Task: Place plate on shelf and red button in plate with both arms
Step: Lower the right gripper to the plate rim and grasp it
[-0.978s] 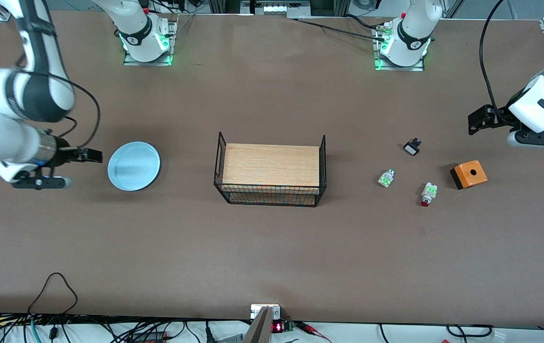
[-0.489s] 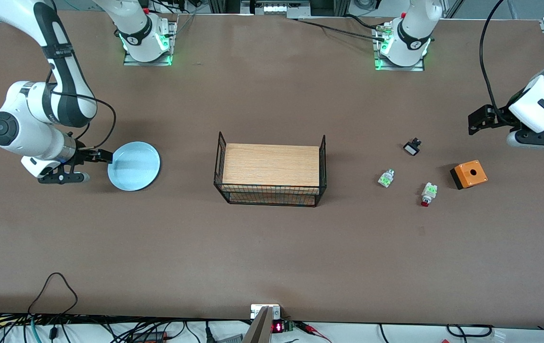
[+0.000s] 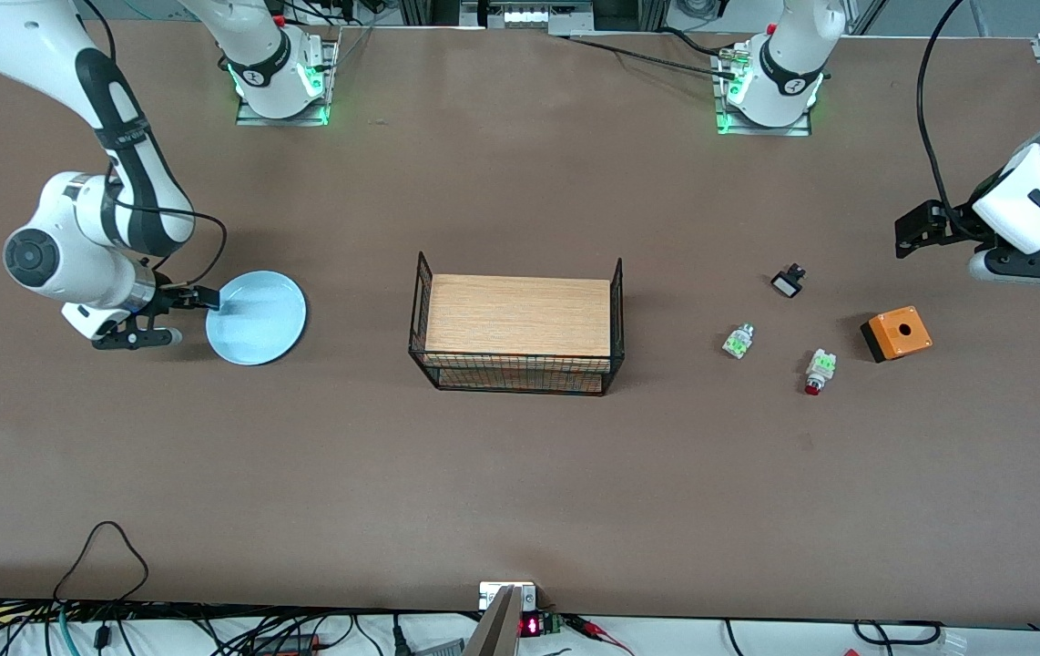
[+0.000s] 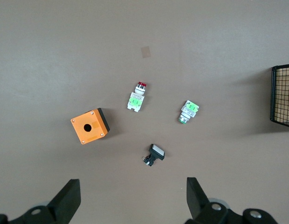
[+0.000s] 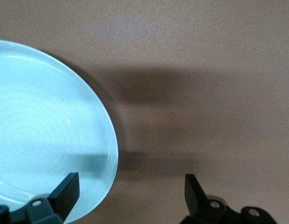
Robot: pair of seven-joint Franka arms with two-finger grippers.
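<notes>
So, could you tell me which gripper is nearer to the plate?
Right. The right gripper is open at the plate's rim, one finger over it. The left gripper waits open at the left arm's end of the table, above the orange box.

You have a pale blue plate (image 3: 258,319) with faint concentric rings on a plain brown counter (image 3: 520,474), a red button (image 3: 818,371) in white with green middle and red cap, an orange box (image 3: 897,333) with black side, and a black wire basket (image 3: 516,324) holding light wood-grain board.
</notes>
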